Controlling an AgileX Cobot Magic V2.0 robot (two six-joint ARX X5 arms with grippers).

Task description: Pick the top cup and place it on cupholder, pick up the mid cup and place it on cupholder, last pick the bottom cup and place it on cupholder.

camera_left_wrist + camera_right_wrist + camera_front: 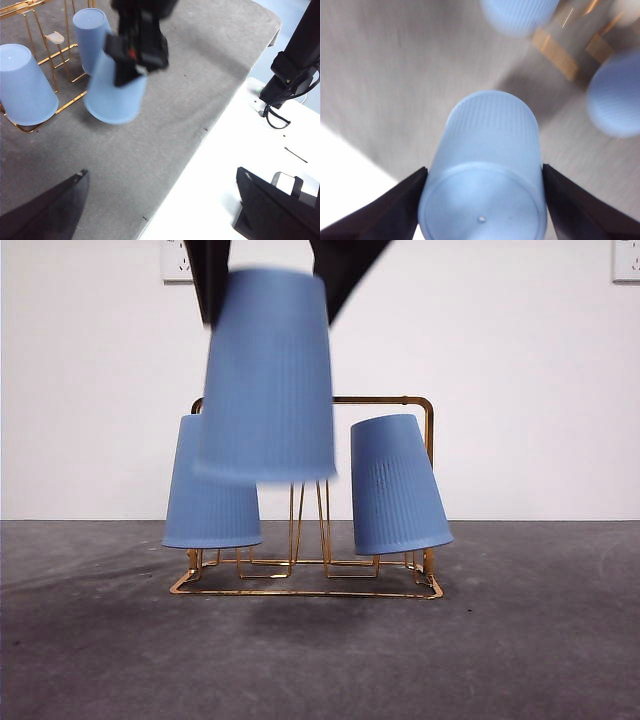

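Observation:
My right gripper (pixel 270 285) comes down from above and is shut on an upside-down blue cup (pixel 268 375), which hangs in the air in front of the gold wire cupholder (pixel 300 593). In the right wrist view the cup (pixel 487 170) fills the gap between the two black jaws of the right gripper (pixel 482 200). Two more blue cups sit upside down on the cupholder, one on the left (pixel 210 485) and one on the right (pixel 397 485). The left wrist view shows the held cup (pixel 114 95) beside the cupholder (pixel 60 108). My left gripper (pixel 160 210) waits apart, open and holding nothing.
A dark grey mat (pixel 500 640) covers the table under the rack. In the left wrist view a white surface (pixel 220 165) borders the mat, with a black arm base (pixel 295 60) on it. A white wall with sockets (pixel 177 260) stands behind.

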